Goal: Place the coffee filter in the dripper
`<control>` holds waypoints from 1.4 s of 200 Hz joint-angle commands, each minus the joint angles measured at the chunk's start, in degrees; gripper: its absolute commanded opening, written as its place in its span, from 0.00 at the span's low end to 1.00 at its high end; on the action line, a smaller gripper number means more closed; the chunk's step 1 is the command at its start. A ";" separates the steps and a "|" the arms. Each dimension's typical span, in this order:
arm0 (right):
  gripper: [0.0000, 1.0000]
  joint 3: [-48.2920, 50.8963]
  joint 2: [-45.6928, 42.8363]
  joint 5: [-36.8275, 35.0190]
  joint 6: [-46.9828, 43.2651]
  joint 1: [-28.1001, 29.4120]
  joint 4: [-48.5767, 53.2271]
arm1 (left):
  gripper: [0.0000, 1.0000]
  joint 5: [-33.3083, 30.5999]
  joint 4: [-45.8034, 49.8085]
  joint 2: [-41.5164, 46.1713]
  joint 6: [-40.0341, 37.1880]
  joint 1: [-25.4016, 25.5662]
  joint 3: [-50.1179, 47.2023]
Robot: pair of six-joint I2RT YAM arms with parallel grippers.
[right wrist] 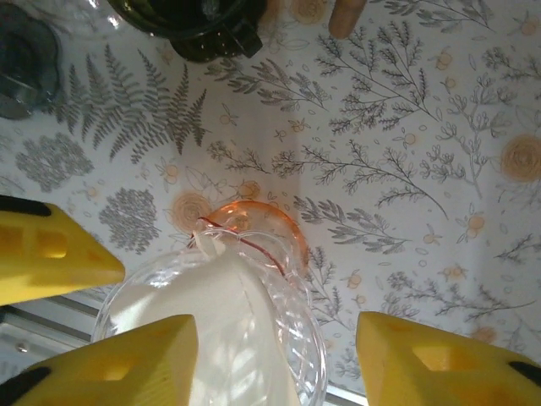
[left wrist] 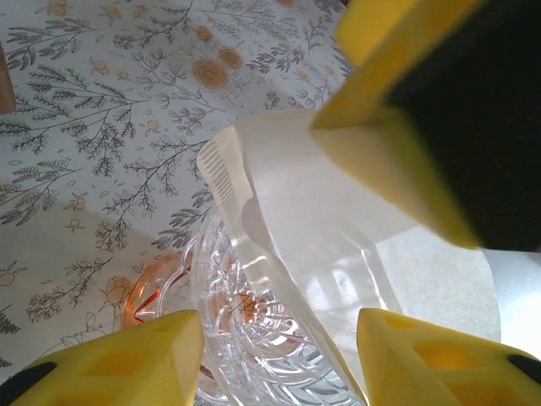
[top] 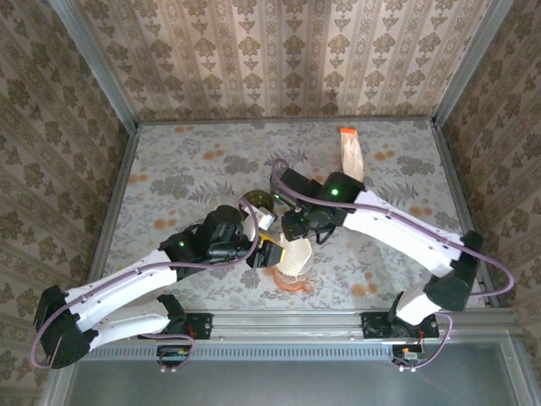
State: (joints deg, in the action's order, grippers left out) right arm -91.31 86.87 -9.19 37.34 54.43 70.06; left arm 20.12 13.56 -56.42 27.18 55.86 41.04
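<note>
The clear cut-glass dripper (left wrist: pixel 245 338) on its orange base (right wrist: pixel 270 224) stands near the table's front edge (top: pixel 293 282). The white paper coffee filter (left wrist: pixel 338 220) sits partly inside it, leaning over one side of the rim (right wrist: pixel 211 321), its top standing above the glass (top: pixel 296 254). My left gripper (left wrist: pixel 279 321) is above the dripper and only partly shut. My right gripper (right wrist: pixel 276 330) hangs just above (top: pixel 303 230), open, its fingers astride the filter and holding nothing. One right finger (left wrist: pixel 406 127) rests by the filter's upper edge.
A dark round container (right wrist: pixel 194 21) and a grey glass lid (right wrist: pixel 25 59) sit just behind the dripper. A brown paper sleeve with an orange tab (top: pixel 349 152) lies at the back right. The metal rail of the table's front edge (top: pixel 279 321) runs close below the dripper.
</note>
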 commanded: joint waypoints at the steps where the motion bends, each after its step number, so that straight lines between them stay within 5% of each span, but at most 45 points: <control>1: 0.61 4.53 -4.91 -0.20 -0.95 0.29 -4.67 | 0.54 0.07 2.34 -0.35 -0.11 0.56 1.59; 105: 0.59 24.33 -16.79 1.22 -0.24 2.86 -15.49 | 0.51 -0.96 4.08 -1.41 0.07 0.48 2.91; 280: 0.58 28.80 -12.23 -1.11 0.54 4.97 -20.99 | 0.51 -2.45 7.82 -0.09 0.58 0.52 3.61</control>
State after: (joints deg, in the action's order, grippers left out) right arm -63.35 73.60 -8.69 36.88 58.85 49.43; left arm 18.15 20.40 -57.47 27.38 55.90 42.78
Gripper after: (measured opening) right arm 0.580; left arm 0.509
